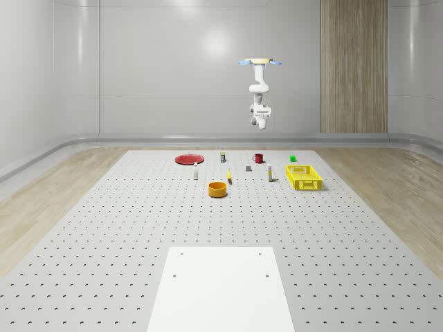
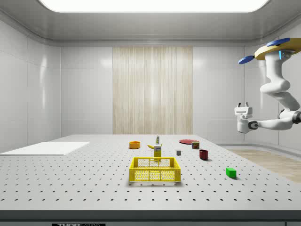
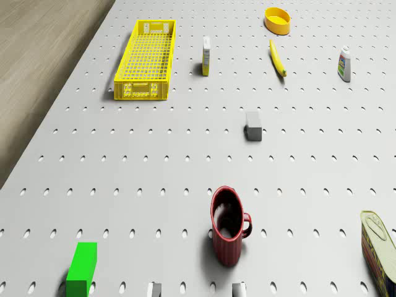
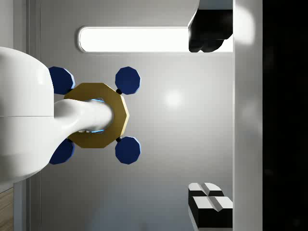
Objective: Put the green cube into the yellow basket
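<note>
White perforated surface point(image 1: 138, 228), I hover high over its far edge. My hand point(image 2: 243, 107) points up, fingers apart, empty. Approach step: next descend to green cube point(image 3: 82, 264), then yellow basket point(image 3: 146, 59).

The tin can point(image 3: 380, 250) is cut off at the drone view's edge, its label unreadable.

Little to read here, really. The small bottle point(image 3: 344, 64), the little carton point(image 3: 206, 55) and the tin point(image 3: 380, 249) all carry printed labels, but no letters come clear, and a dark strip point(image 2: 79, 224) on the table's front edge carries the lettering "THORLABS", cut off at the bottom.
</note>
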Controlling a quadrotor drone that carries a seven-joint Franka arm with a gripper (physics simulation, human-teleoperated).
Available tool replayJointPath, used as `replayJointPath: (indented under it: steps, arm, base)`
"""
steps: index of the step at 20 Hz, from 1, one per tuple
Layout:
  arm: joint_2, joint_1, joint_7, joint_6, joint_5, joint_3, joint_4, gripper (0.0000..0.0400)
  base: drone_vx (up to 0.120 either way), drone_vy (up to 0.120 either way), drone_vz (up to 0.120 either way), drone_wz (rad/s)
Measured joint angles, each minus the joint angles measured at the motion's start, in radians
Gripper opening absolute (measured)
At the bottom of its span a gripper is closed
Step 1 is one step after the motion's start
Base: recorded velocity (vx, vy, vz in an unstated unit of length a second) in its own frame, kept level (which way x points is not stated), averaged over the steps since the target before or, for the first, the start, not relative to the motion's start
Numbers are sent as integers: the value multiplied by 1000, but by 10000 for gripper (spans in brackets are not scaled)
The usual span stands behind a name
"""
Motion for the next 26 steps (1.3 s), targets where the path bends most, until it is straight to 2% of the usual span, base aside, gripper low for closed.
replayJointPath:
  steps: [6, 12, 18, 26]
  arm:
    - [25, -3, -2, -98, 1, 1, 128, 400]
    - [65, -4, -2, -162, 2, 3, 236, 400]
    - [82, -6, -3, -187, 2, 3, 283, 400]
    - [85, -7, -3, -190, 2, 4, 296, 400]
  base:
    - [0, 0, 0, 0]
    - [0, 0, 0, 0]
    - [0, 0, 0, 0]
    - [0, 0, 0, 0]
